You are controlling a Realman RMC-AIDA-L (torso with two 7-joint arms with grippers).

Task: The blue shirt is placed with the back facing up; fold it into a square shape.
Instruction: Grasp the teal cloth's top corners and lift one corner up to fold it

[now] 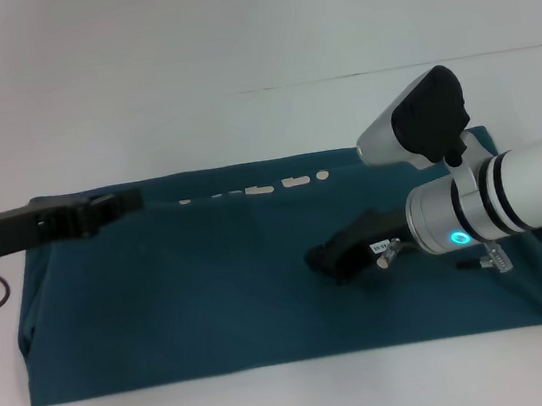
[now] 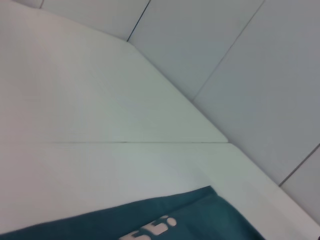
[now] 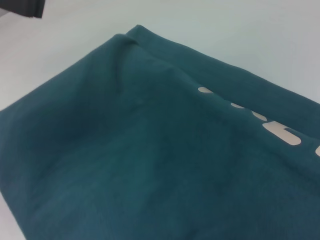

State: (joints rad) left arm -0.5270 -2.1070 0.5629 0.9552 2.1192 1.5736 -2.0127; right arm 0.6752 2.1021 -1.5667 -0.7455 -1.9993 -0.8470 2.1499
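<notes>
Fabric this soft and light will not hold a shape: the blue shirt lies flat on the white table as a wide, already part-folded band, and any lifted edge will likely sag and drag the layers beneath unless both ends go up together.

At the left, the left gripper reaches in high over the shirt's far left corner; whether its jaws are apart or closed I cannot tell. That far hem, near the corner, looks like the sound place to take hold, pinching every layer at once, since the knit may slip if only the top ply is caught.

Along the far edge a row of pale print marks peeks out of the fold, so the shirt is not wholly plain.

Toward the right, the right gripper hangs over the cloth's middle-right, its jaws pointing left; how far open they stand, if at all, is unclear. Its bulky white arm covers the shirt's right end from the head view and would stand in the way of any fold from that side.
</notes>
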